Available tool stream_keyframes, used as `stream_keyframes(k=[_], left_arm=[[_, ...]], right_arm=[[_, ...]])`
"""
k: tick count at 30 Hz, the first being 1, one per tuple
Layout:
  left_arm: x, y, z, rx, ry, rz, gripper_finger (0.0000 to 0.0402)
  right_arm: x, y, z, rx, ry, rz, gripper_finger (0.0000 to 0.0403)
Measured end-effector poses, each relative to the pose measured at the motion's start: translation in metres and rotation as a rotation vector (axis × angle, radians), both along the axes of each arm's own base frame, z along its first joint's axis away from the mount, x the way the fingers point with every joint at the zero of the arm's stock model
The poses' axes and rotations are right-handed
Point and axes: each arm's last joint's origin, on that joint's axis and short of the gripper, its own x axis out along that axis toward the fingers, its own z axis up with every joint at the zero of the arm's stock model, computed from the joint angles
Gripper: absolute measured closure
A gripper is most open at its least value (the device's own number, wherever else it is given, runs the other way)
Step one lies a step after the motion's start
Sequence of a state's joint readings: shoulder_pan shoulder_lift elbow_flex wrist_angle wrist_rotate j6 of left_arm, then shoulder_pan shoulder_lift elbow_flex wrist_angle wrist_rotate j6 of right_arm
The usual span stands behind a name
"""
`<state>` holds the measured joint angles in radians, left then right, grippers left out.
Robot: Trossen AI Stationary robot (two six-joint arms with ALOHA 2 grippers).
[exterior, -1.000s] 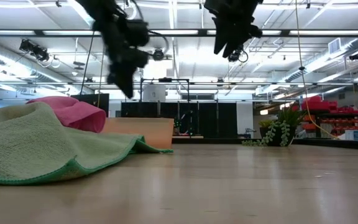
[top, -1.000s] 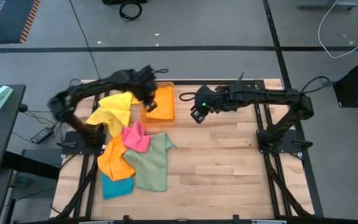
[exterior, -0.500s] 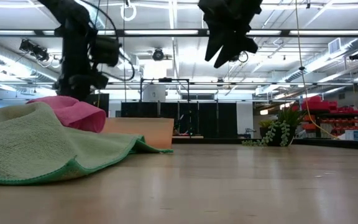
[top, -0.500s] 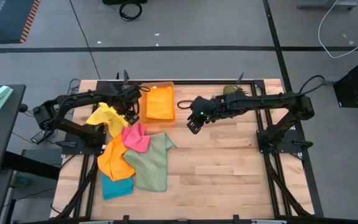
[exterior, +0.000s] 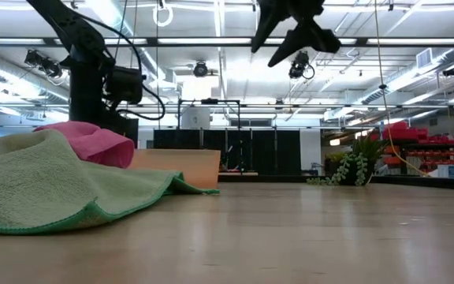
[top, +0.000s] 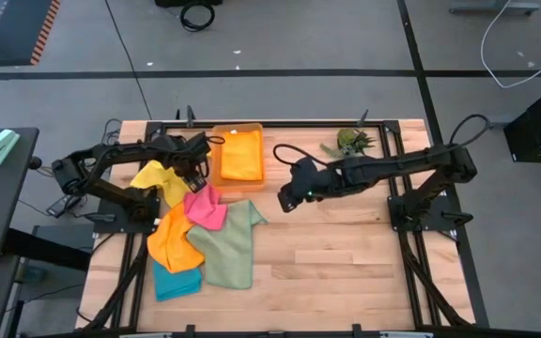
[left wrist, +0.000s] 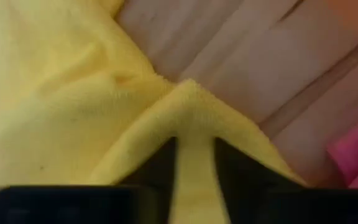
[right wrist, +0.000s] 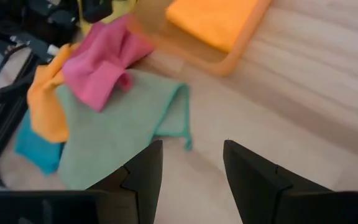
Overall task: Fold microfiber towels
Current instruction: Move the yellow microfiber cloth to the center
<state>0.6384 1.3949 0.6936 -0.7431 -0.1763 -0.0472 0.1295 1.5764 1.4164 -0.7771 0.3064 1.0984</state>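
Where the left gripper (top: 193,175) sits low at the table's left rear, its two dark fingers (left wrist: 160,168) are still apart, closing on a raised fold of the yellow towel (top: 161,178); that cloth spreads out from the fingers on every side in the left wrist view, with bare wood and a pink edge just past it.

Pile, beside and in front of the left gripper:
- pink towel (top: 205,207), bunched, just in front of the gripper, lying over the orange and sage green cloths.
- orange towel (top: 173,238), crumpled, further forward and to the left.
- teal towel (top: 176,280), lowest, mostly under the orange one at the pile's front.
- sage green towel (top: 226,246), spread flat, its right corner reaching toward the right gripper; large in the foreground of the low view.

Container: orange tray (top: 220,164), just to the right of the left gripper, between the two grippers at the rear. Contents: one folded orange cloth (top: 241,154) lying flat, filling most of it.

Right gripper (top: 287,199): held above bare wood right of the tray, clear of the table in the low view, fingers (right wrist: 143,174) spread apart, holding nothing. The sage green towel's corner lies just ahead of it, untouched.

Small green plant (top: 349,142): rear edge, behind the right arm.
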Motion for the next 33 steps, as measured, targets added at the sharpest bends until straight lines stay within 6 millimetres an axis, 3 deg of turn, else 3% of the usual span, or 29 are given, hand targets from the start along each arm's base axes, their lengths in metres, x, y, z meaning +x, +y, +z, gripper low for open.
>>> stream_keyframes(k=[2, 6, 13, 17, 23, 28, 31, 33], left_arm=[[0.002, 0.002, 0.000, 0.013, -0.017, -0.001, 0.0379], [0.005, 0.005, 0.008, 0.022, -0.030, 0.008, 0.0393], [0.014, 0.010, 0.048, 0.074, -0.112, 0.032, 0.0391], [0.019, 0.013, 0.042, 0.070, -0.149, 0.066, 0.0341], [0.024, 0.016, 0.012, -0.007, -0.052, 0.088, 0.0218], [0.027, 0.021, -0.008, 0.002, 0.039, 0.137, 0.0122], [0.025, 0.020, -0.015, -0.027, 0.109, 0.151, 0.0089], [0.023, 0.018, -0.016, -0.049, 0.139, 0.155, 0.0096]], right_arm=[[-0.001, 0.009, 0.003, 0.007, -0.010, 0.013, 0.0226], [-0.004, 0.028, 0.008, -0.007, -0.030, 0.055, 0.0226], [-0.028, 0.051, 0.024, -0.093, -0.057, 0.084, 0.0226], [-0.043, 0.059, 0.036, -0.106, -0.091, 0.101, 0.0226], [-0.062, 0.076, 0.046, -0.132, -0.118, 0.154, 0.0226], [-0.073, 0.077, 0.051, -0.137, -0.117, 0.174, 0.0226], [-0.079, 0.075, 0.055, -0.140, -0.118, 0.173, 0.0226], [-0.082, 0.074, 0.056, -0.146, -0.112, 0.174, 0.0226]])
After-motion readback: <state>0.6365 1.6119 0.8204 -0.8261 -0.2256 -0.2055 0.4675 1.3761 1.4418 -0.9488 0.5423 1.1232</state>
